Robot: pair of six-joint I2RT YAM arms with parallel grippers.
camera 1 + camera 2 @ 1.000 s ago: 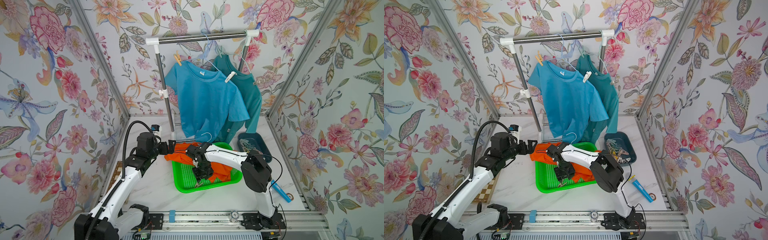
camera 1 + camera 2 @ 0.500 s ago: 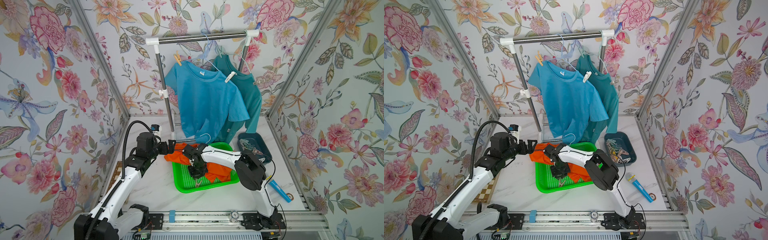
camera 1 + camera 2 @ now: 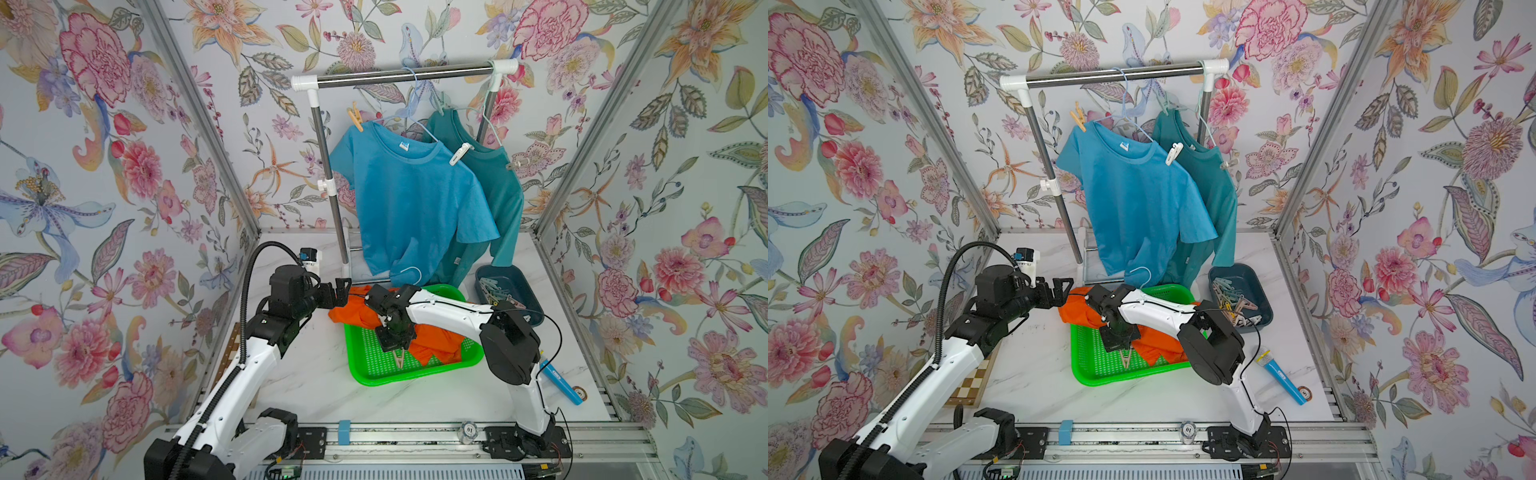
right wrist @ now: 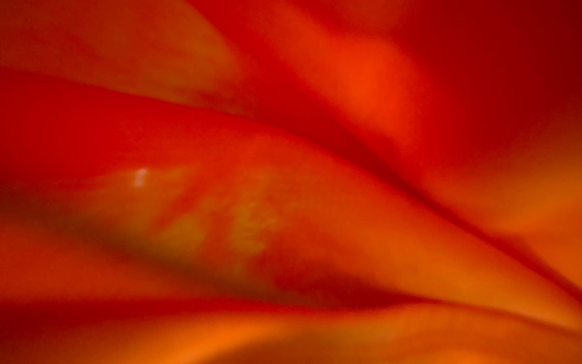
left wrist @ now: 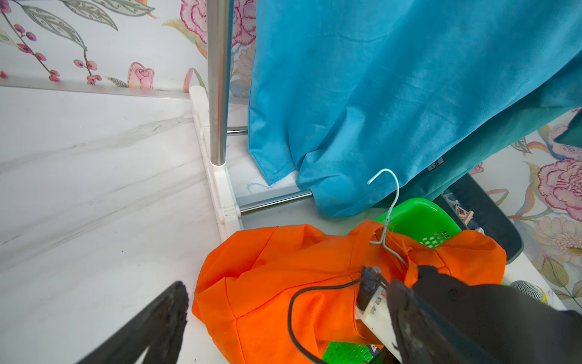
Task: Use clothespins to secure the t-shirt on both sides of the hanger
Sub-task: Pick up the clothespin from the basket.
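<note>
An orange t-shirt [image 3: 353,312] [image 3: 1076,312] lies crumpled over the back left of a green basket [image 3: 374,368] [image 3: 1096,363]. The white wire hanger's hook [image 3: 412,272] [image 5: 392,201] pokes up from its collar. My right gripper [image 3: 398,351] [image 3: 1124,350] hangs over the basket beside the shirt and is shut. A beige clothespin [image 3: 400,361] [image 3: 1125,359] sticks out below it. The right wrist view is filled with blurred orange cloth [image 4: 283,189]. My left gripper [image 3: 338,291] [image 5: 283,315] stands open above the shirt's left side, its fingers clear of the cloth.
A dark blue bin [image 3: 519,316] holding several loose clothespins [image 3: 494,291] stands right of the basket. Behind is a rack [image 3: 399,75] with a blue shirt [image 3: 407,199] and a teal shirt [image 3: 503,183], both pegged on hangers. A blue microphone [image 3: 559,382] lies at the front right.
My right gripper has closed and has shifted a little to the left over the basket. The left arm has not moved.
</note>
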